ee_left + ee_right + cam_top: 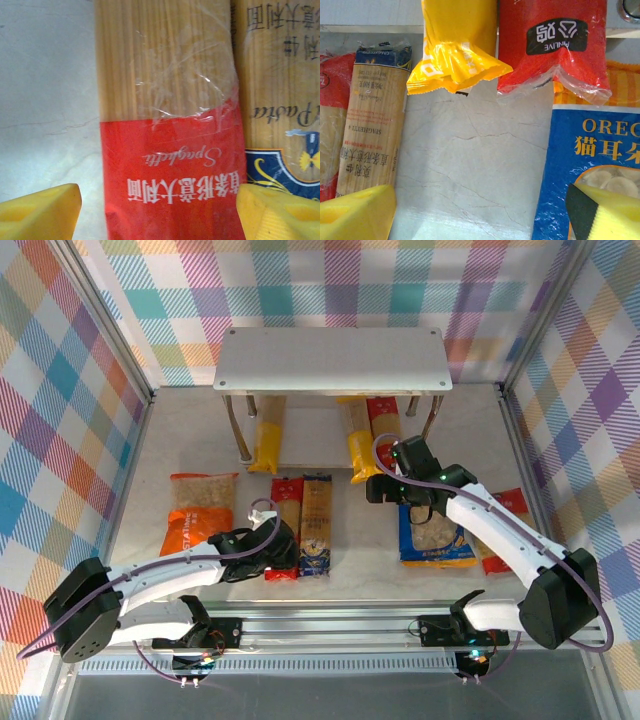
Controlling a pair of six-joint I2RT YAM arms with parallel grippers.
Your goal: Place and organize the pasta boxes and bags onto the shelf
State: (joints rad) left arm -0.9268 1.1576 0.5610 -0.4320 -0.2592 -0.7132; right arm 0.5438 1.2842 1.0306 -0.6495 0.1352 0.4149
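Note:
The pale grey shelf (330,358) stands at the back. Under its top tier lie two yellow pasta boxes (268,445) (358,447) and a red one (385,423). Another red box (285,523) and the tan box (316,523) lie side by side mid-table. My left gripper (277,550) hangs open over the red box's (170,160) near end. Its left finger (40,212) is over bare table, its right finger (280,215) over the tan box (280,100). My right gripper (480,210) is open over bare table between the tan box (375,125) and the blue bag (590,165).
An orange bag (200,510) lies at the left and the blue bag (435,540) at the right. The right arm partly covers a red bag (508,525). Checked walls close the table on three sides. The yellow (455,50) and red (555,45) box ends stick out of the shelf.

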